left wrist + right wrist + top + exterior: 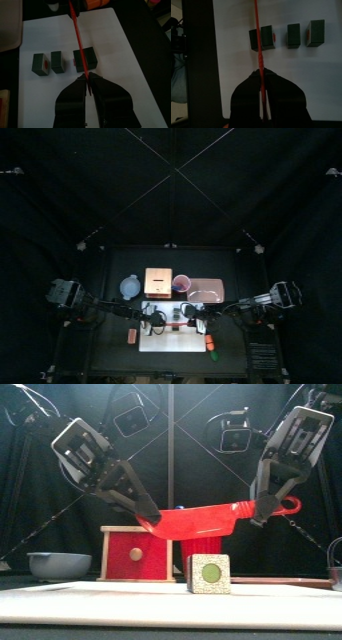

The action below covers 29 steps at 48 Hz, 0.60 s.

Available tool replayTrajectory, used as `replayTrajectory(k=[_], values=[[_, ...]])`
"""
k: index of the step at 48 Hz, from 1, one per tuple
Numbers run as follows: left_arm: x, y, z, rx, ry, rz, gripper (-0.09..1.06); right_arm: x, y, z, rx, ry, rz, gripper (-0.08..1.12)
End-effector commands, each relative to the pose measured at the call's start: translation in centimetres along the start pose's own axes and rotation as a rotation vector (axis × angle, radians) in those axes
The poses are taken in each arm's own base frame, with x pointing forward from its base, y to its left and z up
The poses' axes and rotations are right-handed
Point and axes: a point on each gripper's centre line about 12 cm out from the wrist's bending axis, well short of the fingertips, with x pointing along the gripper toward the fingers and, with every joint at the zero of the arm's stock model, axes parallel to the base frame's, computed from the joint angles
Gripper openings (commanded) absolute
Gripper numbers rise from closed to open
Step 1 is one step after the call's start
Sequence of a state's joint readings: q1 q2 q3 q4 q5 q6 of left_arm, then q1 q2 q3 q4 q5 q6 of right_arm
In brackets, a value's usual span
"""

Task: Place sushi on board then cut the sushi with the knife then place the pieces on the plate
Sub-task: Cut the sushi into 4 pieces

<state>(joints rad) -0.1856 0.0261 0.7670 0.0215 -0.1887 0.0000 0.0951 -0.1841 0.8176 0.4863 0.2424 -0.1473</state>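
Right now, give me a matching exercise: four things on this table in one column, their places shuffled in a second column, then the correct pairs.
1. red toy knife
2. dark green sushi pieces
3. blue-grey two-handled bowl
4. flat pink tray

A. left of the pale wooden box
B. on the white cutting board
C. right of the red cup
D. held over the board by the left gripper and right gripper

Pairs: 1-D, 2-B, 3-A, 4-C

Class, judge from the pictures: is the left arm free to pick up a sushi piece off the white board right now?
No: the left gripper is shut on one end of the red knife, the right gripper on the other. The sushi pieces lie uncovered on the board beneath.
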Motion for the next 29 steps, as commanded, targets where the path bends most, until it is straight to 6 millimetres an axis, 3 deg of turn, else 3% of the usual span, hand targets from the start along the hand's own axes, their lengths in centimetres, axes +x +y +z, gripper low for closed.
replayTrajectory(k=[1,29], values=[[0.1,-0.3,0.5,0.005,-0.015,-0.007,0.48,-0.4,0.3,0.4,0.006,-0.02,0.009,0.4],[0.9,-1.0,-0.2,-0.011,0.006,-0.017,0.48,1.1,0.0,-0.7,0.026,0.032,-0.001,0.4]])
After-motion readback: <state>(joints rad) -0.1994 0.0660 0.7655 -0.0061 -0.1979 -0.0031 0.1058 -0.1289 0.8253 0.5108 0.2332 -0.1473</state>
